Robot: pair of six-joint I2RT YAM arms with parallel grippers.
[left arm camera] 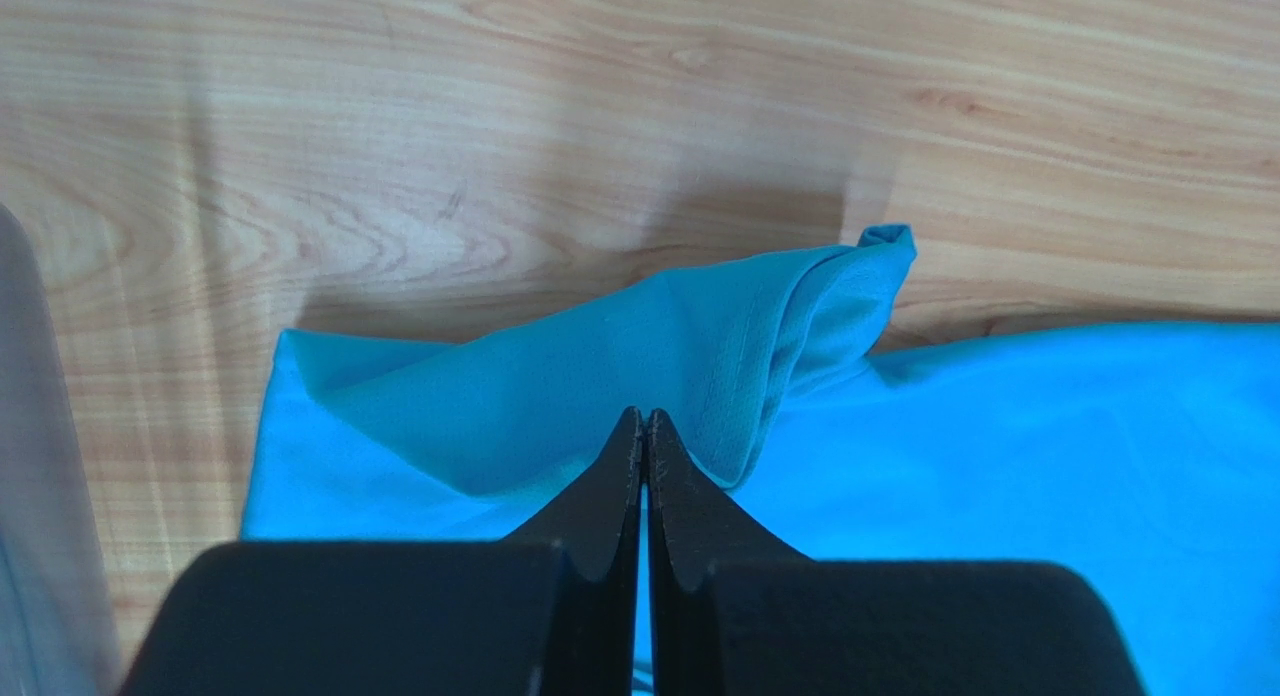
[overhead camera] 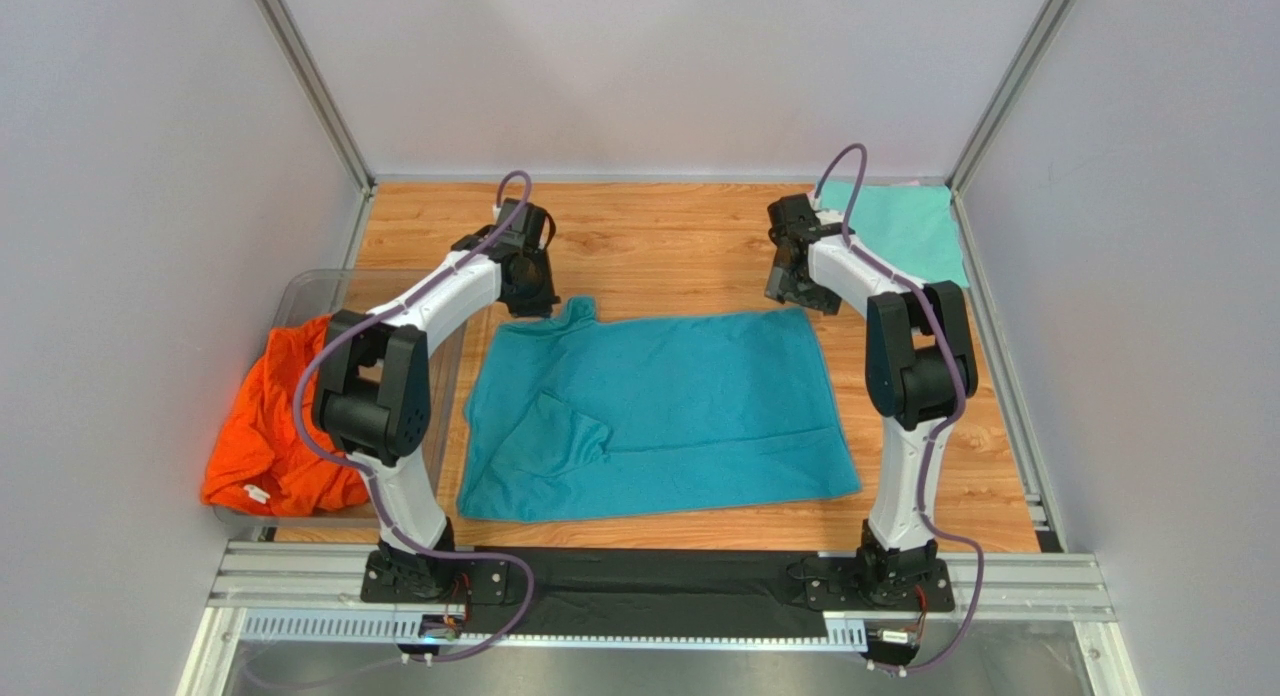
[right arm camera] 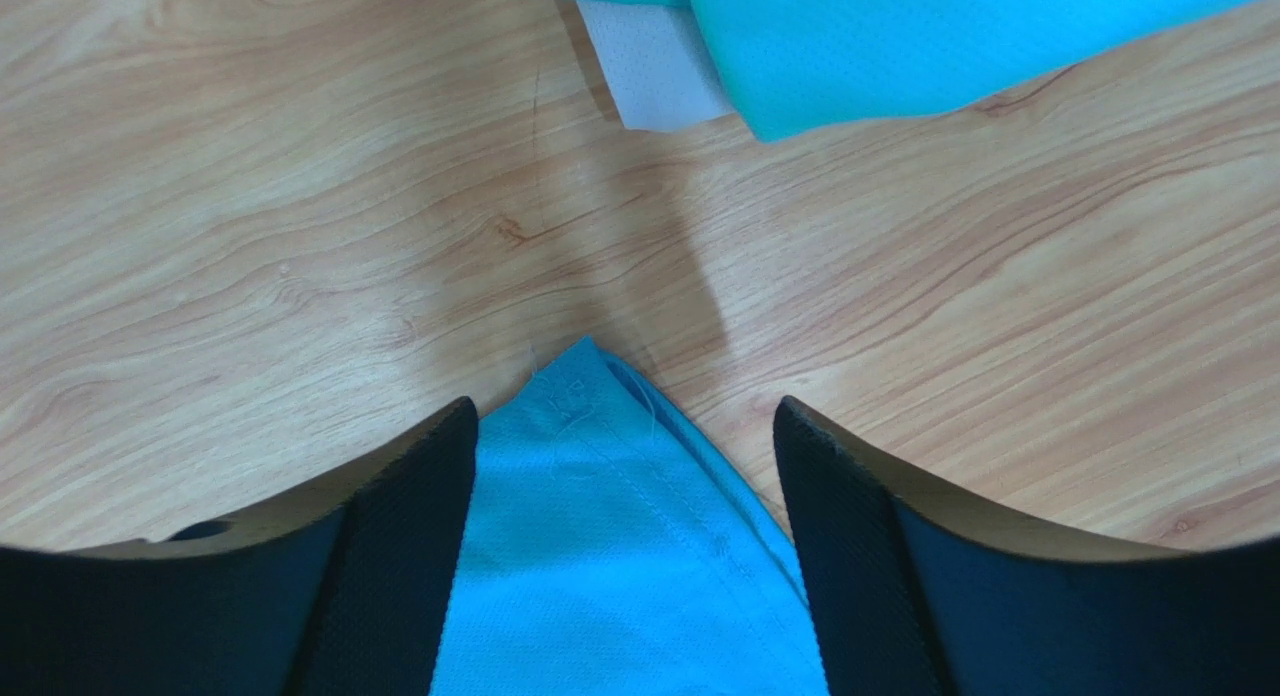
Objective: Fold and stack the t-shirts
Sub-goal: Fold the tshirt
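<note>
A teal-blue t-shirt [overhead camera: 654, 411] lies spread out in the middle of the wooden table. My left gripper [overhead camera: 529, 294] is at its far left corner. In the left wrist view that gripper [left arm camera: 643, 420] is shut above a raised fold of the teal-blue t-shirt [left arm camera: 631, 359]. My right gripper [overhead camera: 796, 291] is at the far right corner. Its jaws [right arm camera: 624, 411] stand open on either side of that corner [right arm camera: 609, 531] without touching it. An orange t-shirt [overhead camera: 278, 426] lies crumpled at the left. A mint green t-shirt [overhead camera: 909, 224] lies flat at the back right.
The orange t-shirt sits in a clear plastic tub [overhead camera: 308, 291] by the left wall. An edge of the mint green t-shirt [right arm camera: 932, 36] with a white label [right arm camera: 661, 81] lies just beyond my right gripper. Metal frame posts and walls close in the table.
</note>
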